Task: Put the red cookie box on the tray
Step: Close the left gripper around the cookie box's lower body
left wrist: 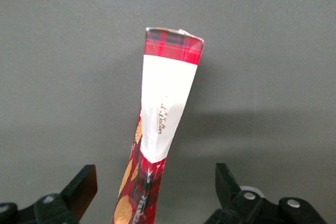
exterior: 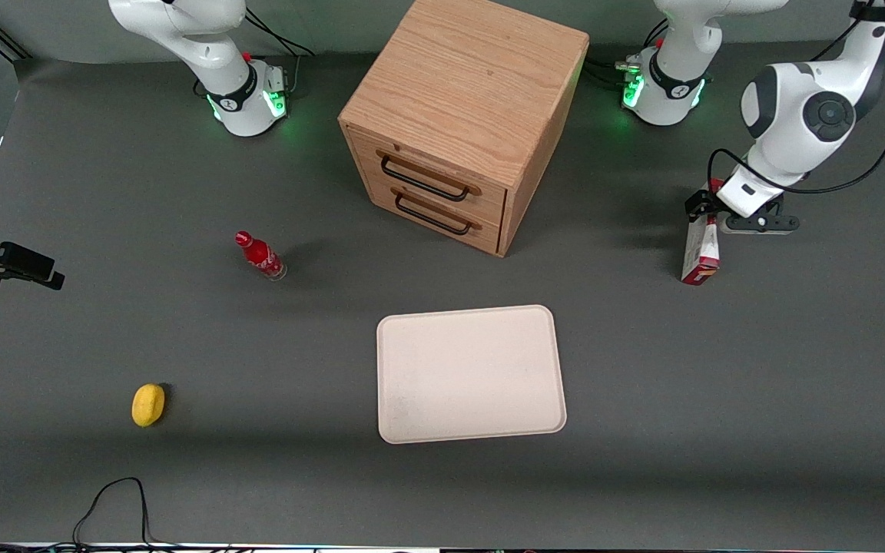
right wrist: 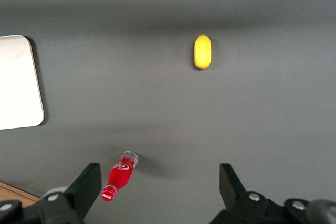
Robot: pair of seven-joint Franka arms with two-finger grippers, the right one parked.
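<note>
surface: dark grey matte sheet.
tray: large cream-white rectangular tray, flat, nearest the front camera.
cabinet: oak two-drawer box, farther back.
bottle: small red bottle, toward the parked arm's end.
lemon: yellow lemon, nearer the camera than the bottle.
red cookie box: thin red carton standing on edge, toward the working arm's end.
tool: above that carton's top, fingers spread either side.

light: even, overhead | shadows: soft beside cabinet | focus: sharp | glare: none

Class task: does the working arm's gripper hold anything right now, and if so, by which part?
Nothing is held. The gripper is open, its fingers apart on either side of the upright cookie box near its top end, not touching it.
</note>
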